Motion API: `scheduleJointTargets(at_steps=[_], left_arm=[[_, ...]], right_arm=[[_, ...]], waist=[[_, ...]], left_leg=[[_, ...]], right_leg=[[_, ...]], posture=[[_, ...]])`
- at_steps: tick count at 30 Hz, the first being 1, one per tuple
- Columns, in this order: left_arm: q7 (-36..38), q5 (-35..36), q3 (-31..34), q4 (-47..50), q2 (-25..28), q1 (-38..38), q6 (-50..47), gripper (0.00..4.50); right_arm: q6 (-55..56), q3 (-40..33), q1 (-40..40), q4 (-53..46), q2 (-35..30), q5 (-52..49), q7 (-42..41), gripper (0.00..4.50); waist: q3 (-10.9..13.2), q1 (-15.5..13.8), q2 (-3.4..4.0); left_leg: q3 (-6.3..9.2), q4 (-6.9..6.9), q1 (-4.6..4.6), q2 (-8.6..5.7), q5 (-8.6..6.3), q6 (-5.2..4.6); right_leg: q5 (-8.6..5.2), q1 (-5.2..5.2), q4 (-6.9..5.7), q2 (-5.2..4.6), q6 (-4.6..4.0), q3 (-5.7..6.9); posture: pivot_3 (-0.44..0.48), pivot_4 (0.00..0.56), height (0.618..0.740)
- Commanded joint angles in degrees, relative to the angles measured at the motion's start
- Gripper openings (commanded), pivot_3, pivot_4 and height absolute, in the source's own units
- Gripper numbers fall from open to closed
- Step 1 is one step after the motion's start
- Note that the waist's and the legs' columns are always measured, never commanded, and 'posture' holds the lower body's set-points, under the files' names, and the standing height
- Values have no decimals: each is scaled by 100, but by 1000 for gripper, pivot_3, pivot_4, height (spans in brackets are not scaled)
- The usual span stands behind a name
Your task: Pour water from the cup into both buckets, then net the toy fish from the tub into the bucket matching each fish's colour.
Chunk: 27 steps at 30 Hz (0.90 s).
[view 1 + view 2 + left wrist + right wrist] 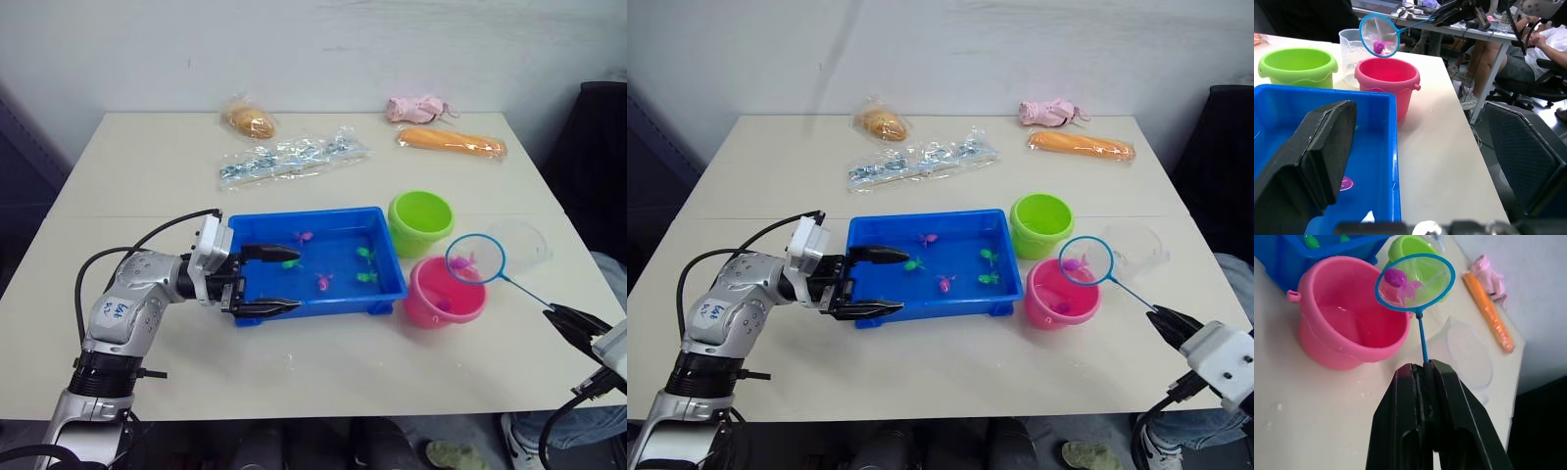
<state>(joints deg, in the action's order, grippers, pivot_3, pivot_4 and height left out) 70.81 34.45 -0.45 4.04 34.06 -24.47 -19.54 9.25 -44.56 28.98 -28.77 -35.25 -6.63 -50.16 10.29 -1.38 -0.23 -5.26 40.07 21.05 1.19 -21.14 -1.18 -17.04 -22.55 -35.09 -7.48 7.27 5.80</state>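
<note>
Left eye view: a matte cream table point(294, 372) is being shown against a plain pale wall, with a seam running across the top. At the far edge, clear crinkled bags are lying: one with a bread roll point(249, 120), one long orange loaf point(452, 143), a pink soft item point(416, 108), and a long packet with a blue-and-white patterned item. The tub point(315, 304), glossy blue rectangular plastic with a rim, is sitting mid-table and is holding water with green and pink toy fish point(364, 277) in it. The left gripper point(266, 279) is being held at the tub's near-left corner, jaws spread wide, one finger over the water and one outside the rim, nothing pinched. Just beside the tub's right end, the green bucket point(420, 221) and pink bucket point(443, 294) are standing upright, smooth round plastic, close together. The cup point(519, 247), clear and thin-walled, is standing just behind the pink bucket. The right gripper point(1426, 368) is being kept pressed together on the thin blue handle of the net point(1415, 281); a pink fish point(1403, 284) is being carried in the round mesh hoop above the pink bucket's rim. In the left wrist view, a seated person point(1528, 54) is being shown beyond the table.
</note>
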Motion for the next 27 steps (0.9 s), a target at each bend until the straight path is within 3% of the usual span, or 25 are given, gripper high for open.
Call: scheduleJointTargets(at_steps=[1,6,12,19,24,26,27], left_arm=[[-25,-38,44,90,-54,16,122,4471],[-97,-25,76,159,-66,95,94,4471],[-112,-39,95,81,-56,147,126,4471],[-135,-73,124,-52,-85,174,221,4471],[-270,5,371,-84,-41,311,183,4471],[-348,121,551,-76,47,410,0,4471],[-351,177,673,-46,140,512,-78,4471]], right_arm=[[1279,-6,47,283,-48,879,459,0],[3077,-10,63,922,-266,2254,1267,0],[3722,-210,-73,1359,-314,2908,2186,0],[4112,-270,265,1512,-361,3094,2645,0],[1616,866,670,168,-466,-623,1839,0],[33,1182,616,-755,-755,-2547,2122,0],[-555,1391,226,-1035,-1070,-3175,2248,0]], waist=[[0,1,0],[0,16,0],[0,18,0],[-1,18,2],[-1,50,2],[0,108,4],[0,134,4]], left_leg=[[0,0,0,-1,1,0],[-1,-1,-1,0,2,2],[-1,-1,-6,29,5,8],[-1,-1,-6,34,6,8],[1,-1,-11,42,6,8],[1,1,-16,44,7,7],[0,2,-22,44,6,5]], right_leg=[[0,0,0,0,0,0],[0,0,1,0,0,-2],[-1,1,-1,2,-1,-5],[-2,2,0,5,-2,-4],[-2,8,-2,8,-4,-3],[-3,8,-15,4,-6,-4],[-4,9,-22,-3,-7,-7]], posture=[[0,150,740],[0,150,740],[0,150,740],[0,150,740],[0,150,740],[0,150,740],[0,150,740]])
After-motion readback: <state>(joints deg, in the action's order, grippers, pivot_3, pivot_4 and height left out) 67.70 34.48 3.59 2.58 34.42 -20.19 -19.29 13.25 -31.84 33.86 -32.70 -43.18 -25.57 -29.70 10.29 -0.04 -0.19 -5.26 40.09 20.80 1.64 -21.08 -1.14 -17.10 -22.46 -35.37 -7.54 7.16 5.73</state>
